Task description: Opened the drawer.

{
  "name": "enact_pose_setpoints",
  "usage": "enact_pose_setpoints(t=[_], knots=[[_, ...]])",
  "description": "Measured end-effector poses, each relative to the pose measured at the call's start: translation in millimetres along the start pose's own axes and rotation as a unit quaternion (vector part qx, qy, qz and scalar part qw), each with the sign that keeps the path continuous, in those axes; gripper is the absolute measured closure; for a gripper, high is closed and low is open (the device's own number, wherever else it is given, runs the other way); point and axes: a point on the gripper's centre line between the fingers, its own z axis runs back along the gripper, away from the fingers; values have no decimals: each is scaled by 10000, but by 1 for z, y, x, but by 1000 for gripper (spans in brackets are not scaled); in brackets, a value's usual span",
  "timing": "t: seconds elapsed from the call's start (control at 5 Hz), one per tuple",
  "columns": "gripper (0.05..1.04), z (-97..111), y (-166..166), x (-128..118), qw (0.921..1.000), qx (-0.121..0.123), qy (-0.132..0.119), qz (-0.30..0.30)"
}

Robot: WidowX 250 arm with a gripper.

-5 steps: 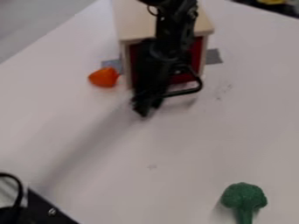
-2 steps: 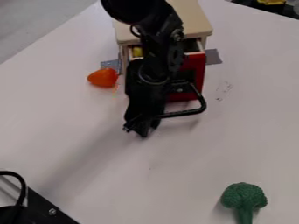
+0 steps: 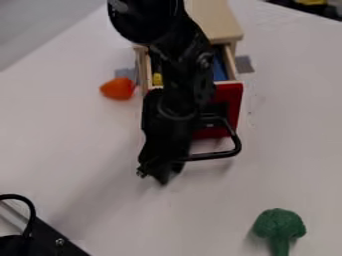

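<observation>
Red-fronted drawer [image 3: 230, 102], sticking out, just behind the black gripper [image 3: 157, 176]; cannot tell if spread, pinching or pressed together.

Tabletop tally: mostly singles, couple of pairs

So the count goes: one cabinet [image 3: 217, 22], one drawer [image 3: 229, 100], one black handle [image 3: 239, 146], one robot arm [image 3: 143, 22] with one gripper [image 3: 159, 175]. Toy veg-wise, one green broccoli [image 3: 279, 223] plus one orange thing [image 3: 117, 88]. Grey patches [image 3: 244, 63], two. Yellow things [image 3: 157, 79], also two. One black cable [image 3: 27, 206], one white tabletop [image 3: 100, 135].
</observation>
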Motion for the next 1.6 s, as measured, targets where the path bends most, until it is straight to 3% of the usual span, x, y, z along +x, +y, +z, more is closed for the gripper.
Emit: enact_pose_setpoints(t=[0.2, 0.4, 0.6, 1.2, 1.4, 1.6], knots=[[656, 0, 6, -4, 9999, 27, -22, -145], [344, 1, 6, -7, 9985, 316, -63, -452], [127, 1, 7, -7, 9984, 316, -64, -473], [109, 1, 7, -7, 9982, 355, -56, -477], [98, 32, -1, -6, 9964, 317, 160, -775], [98, 77, -9, 0, 9942, 155, 330, -1013]])
